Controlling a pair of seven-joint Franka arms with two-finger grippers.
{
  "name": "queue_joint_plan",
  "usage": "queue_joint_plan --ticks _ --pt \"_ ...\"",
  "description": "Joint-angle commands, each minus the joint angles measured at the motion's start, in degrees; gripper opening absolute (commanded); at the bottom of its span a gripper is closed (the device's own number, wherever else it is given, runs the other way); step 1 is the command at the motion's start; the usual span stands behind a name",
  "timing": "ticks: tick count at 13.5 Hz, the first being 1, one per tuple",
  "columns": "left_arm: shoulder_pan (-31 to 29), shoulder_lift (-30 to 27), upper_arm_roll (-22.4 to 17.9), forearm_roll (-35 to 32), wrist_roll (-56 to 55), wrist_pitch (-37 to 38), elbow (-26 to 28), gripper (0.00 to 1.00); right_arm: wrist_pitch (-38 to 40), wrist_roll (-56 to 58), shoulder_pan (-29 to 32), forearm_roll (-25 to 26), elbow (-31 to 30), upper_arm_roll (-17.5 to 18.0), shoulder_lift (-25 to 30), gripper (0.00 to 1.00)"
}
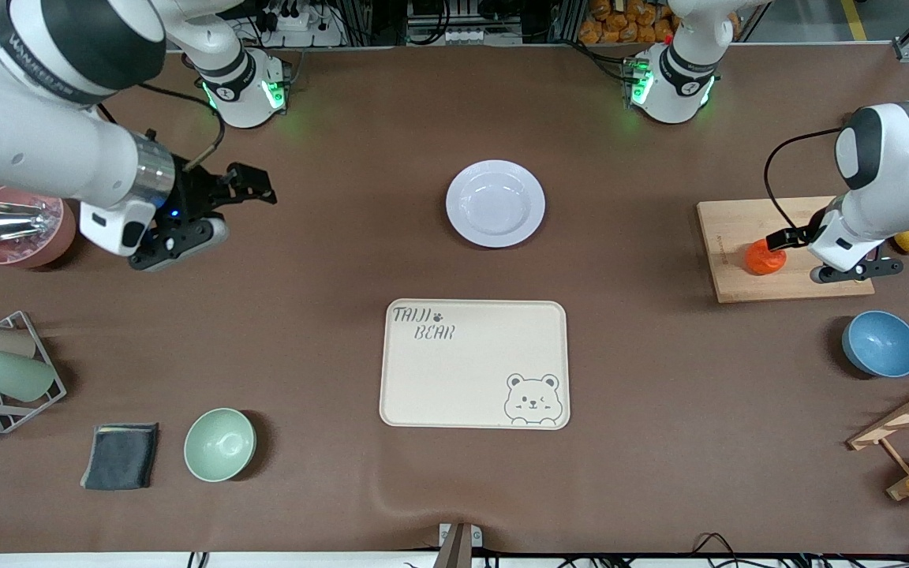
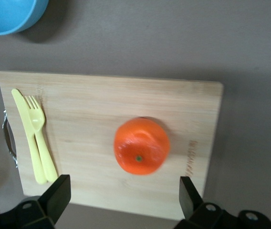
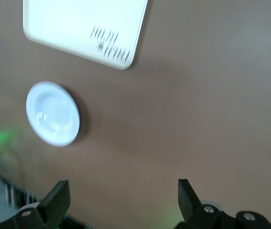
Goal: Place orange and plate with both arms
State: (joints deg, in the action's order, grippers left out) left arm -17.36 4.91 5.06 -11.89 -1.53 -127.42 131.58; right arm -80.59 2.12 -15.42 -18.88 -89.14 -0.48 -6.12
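Bamboo cutting board (image 1: 787, 248) at the left arm's end of the table carries the orange (image 1: 764, 257). Left gripper (image 2: 122, 198) hangs over the orange, fingers spread wide. Right gripper (image 1: 214, 207) hovers over bare tabletop, fingers likewise spread. Plate (image 1: 495, 203) sits mid-table, farther from the front camera than the tray (image 1: 474, 364) lettered "TAIJI BEAR".

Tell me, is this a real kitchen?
Probably not: it looks like a robot lab made up like a kitchen. Two white robot arms stand at a brown-covered table, and cables and power strips lie along the table's edge.
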Motion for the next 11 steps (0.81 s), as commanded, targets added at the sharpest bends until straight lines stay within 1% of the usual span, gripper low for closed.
queue_joint_plan --ticks 1,3,5,6,7,10,11 --pt "-2.68 2.29 0.91 -1.21 0.83 -3.09 1.23 1.0 8.68 1.04 1.62 -1.16 5.62 -0.76 5.15 1.0" --pt "-3.21 3.61 0.91 -0.59 0.83 -4.41 1.66 1.0 8.35 1.04 1.44 -1.16 6.0 -0.75 4.19 1.0" --pt "-4.61 5.1 1.09 -0.5 0.83 -6.43 2.1 1.0 6.24 0.87 0.92 -0.47 6.43 -0.67 -0.98 1.0" --pt "-4.7 5.37 1.18 -0.16 0.92 -6.78 2.11 1.0 5.97 0.69 1.44 0.41 6.44 -0.75 -1.17 1.0" --pt "-4.62 5.37 1.18 1.68 1.01 -6.79 2.11 1.0 5.8 0.6 1.53 1.29 6.44 -0.75 -1.61 1.0" --pt "-4.44 5.55 1.88 6.34 1.27 -6.79 2.11 1.0 4.65 0.6 0.31 1.04 6.08 -0.49 -2.93 1.0" --pt "-4.44 5.9 2.58 6.35 1.27 -6.79 2.11 1.0 4.65 0.86 -0.57 0.95 5.91 -0.49 -3.11 1.0"
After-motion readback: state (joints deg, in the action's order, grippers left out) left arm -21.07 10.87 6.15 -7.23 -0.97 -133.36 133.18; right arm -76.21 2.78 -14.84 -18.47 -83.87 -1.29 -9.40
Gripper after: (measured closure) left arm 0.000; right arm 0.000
